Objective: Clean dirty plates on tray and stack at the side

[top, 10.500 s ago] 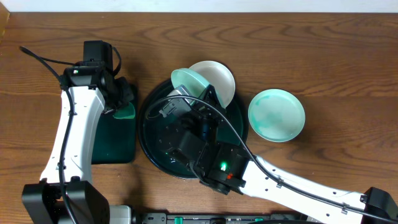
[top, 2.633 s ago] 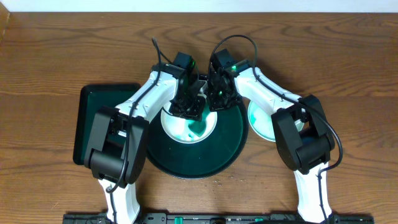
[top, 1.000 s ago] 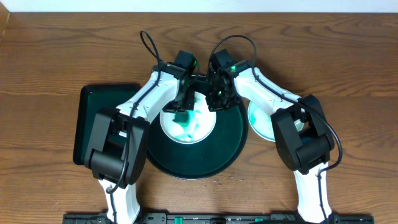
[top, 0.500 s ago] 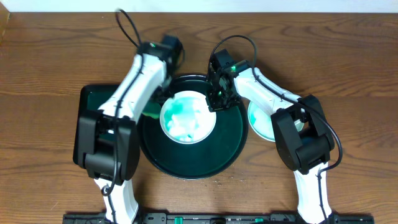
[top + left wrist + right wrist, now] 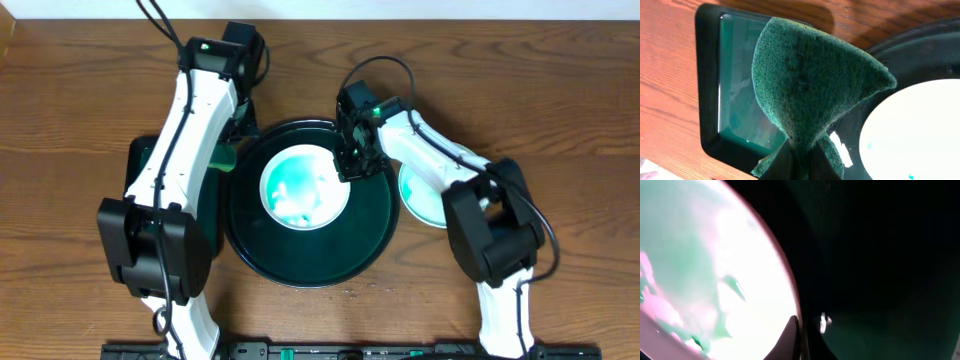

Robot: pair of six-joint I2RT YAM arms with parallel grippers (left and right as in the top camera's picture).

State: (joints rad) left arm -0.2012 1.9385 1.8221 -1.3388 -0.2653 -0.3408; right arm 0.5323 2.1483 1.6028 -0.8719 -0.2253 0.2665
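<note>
White and smeared, the plate [image 5: 303, 188] looked stiff, slick, breakable; its right rim, clamped by the right tool [image 5: 347, 165], suited gripping. The left tool [image 5: 799, 160] pinched the sponge [image 5: 810, 85].

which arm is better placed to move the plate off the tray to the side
Right. The right gripper pinches the plate rim, close to the side plate; the left gripper holds the sponge.
</note>
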